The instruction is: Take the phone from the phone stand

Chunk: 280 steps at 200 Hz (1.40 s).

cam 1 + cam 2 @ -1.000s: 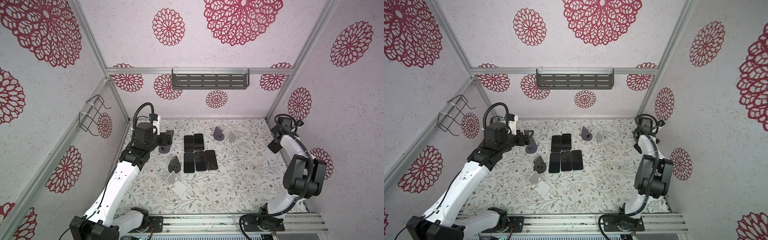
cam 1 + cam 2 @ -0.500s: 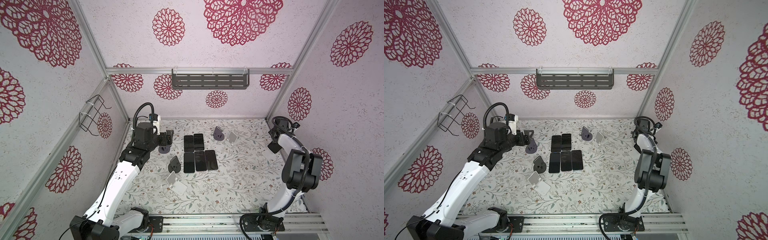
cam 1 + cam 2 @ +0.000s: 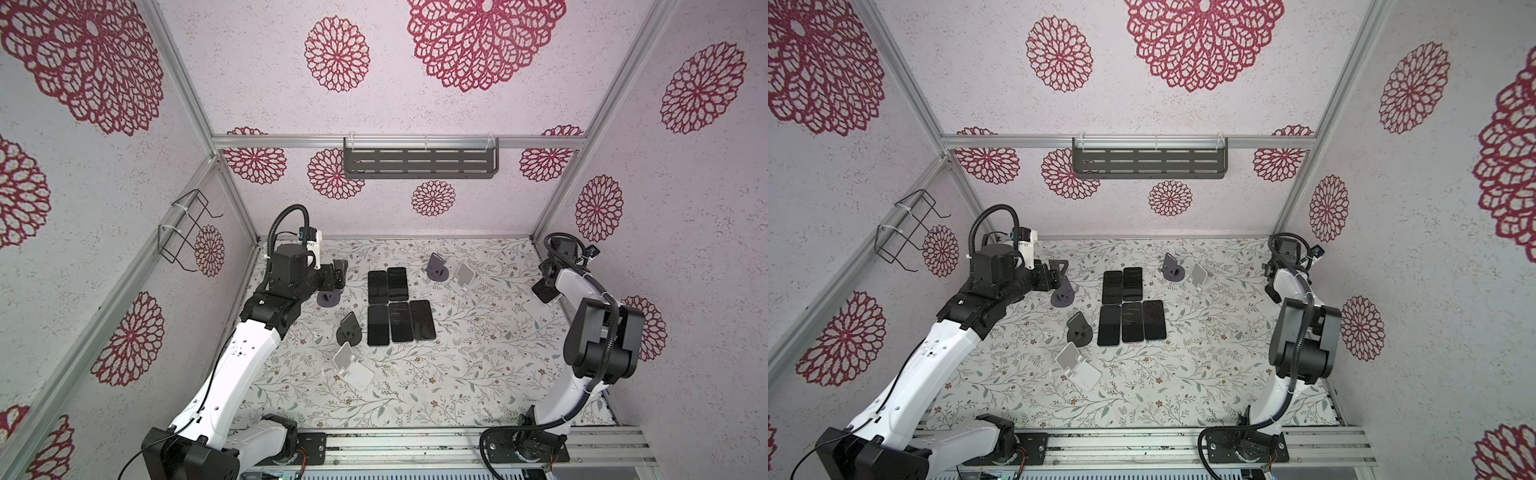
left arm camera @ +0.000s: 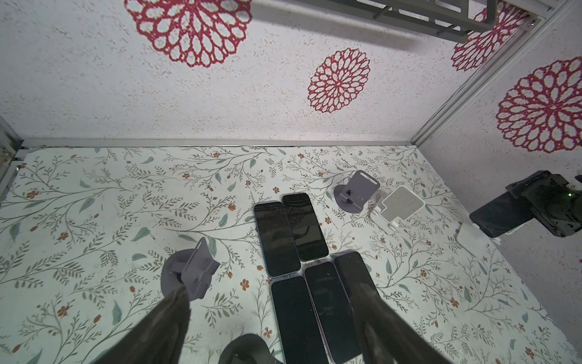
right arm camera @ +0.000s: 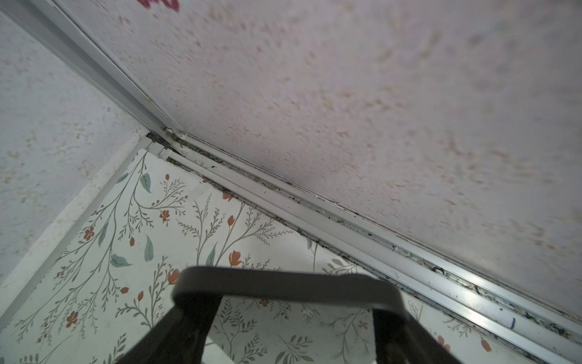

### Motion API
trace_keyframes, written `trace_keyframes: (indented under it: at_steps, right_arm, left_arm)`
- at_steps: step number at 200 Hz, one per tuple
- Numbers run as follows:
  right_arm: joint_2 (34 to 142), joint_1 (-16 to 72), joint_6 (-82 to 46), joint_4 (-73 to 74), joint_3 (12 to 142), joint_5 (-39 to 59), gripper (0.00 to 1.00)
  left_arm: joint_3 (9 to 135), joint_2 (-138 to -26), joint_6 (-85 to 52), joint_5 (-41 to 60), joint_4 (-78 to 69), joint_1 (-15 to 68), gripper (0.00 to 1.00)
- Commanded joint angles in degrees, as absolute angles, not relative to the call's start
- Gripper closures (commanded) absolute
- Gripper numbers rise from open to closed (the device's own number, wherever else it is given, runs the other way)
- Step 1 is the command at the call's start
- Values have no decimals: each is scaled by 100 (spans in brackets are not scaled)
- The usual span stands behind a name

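Phone (image 4: 500, 217) sits far right in the left wrist view, leaning on its white phone stand (image 4: 472, 234) by the wall, right gripper (image 5: 293, 312) closing on both its sides. Left gripper (image 3: 340, 270) hangs spread wide, holding nothing, above a grey stand (image 3: 329, 298), centre-left in a top view.

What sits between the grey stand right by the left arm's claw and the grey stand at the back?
Two dark phones lie flat side by side between the claw-side grey stand and the back grey stand; both top views show it.
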State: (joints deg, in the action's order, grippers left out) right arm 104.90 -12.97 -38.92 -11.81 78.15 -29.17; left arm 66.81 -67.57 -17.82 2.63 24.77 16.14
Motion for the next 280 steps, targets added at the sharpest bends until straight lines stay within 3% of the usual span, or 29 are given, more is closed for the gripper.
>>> trace_keyframes:
  at_steps: [1,55,127,212,280]
  right_arm:
    - [10326,-1270,-3843,-1040,7775,-2847,26]
    - [9790,-1274,-3663,-884,7421,-2724,33]
    - [9233,-1257,-3361,-874,7143,-2534,34]
    - [8234,-840,-2967,-896,6462,-1559,40]
    - [7033,255,-2817,-1181,5496,-826,44]
  left_arm:
    - [6825,-6754,-1758,227,2408,1633,15]
    - [6750,-6698,-1739,210,2413,1634,15]
    - [6693,-6594,-1745,243,2393,1635,15]
    - [6552,-6590,-1825,715,2367,1671,17]
    - [6794,-7475,-1521,1642,2220,2859,21]
